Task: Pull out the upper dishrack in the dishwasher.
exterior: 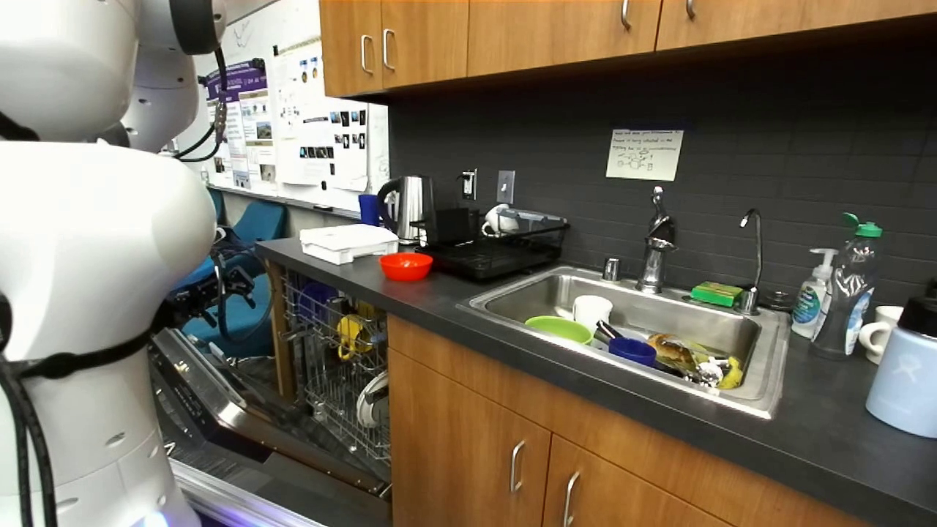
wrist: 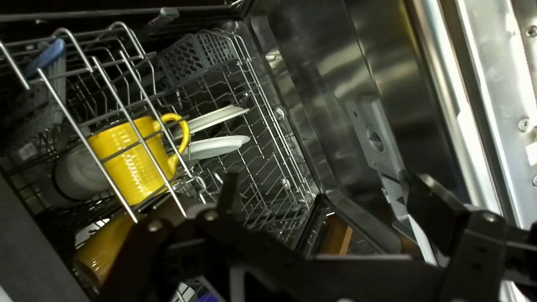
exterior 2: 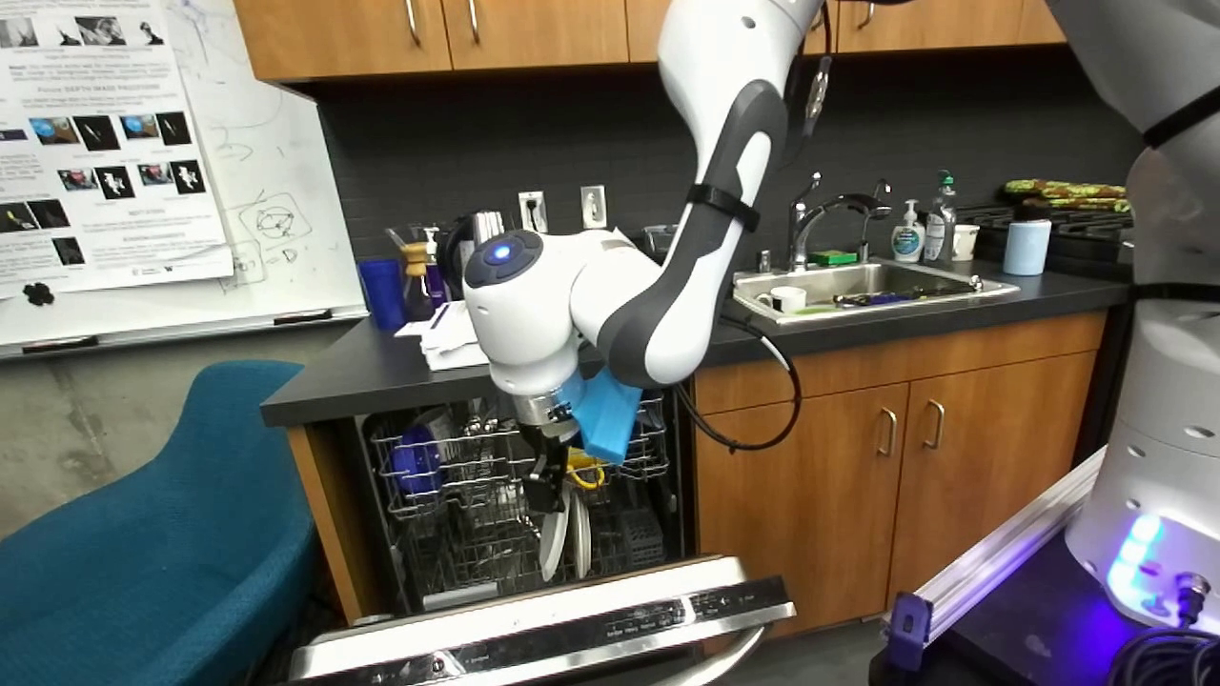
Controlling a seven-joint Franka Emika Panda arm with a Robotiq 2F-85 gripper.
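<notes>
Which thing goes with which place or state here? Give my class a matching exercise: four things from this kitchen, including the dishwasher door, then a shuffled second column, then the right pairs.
Things
1. upper dishrack
2. dishwasher door
3. gripper
4. red bowl

Places and states
A. jaws spread apart
B. on the dark countertop
C. with a yellow mug in it
D. swung down at a slant

Right pairs: 1-C; 2-D; 3-A; 4-B

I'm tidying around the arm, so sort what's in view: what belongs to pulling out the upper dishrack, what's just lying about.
For the job:
upper dishrack
dishwasher
gripper, open

Just lying about:
red bowl
kettle
pump bottle
light-blue bottle
</notes>
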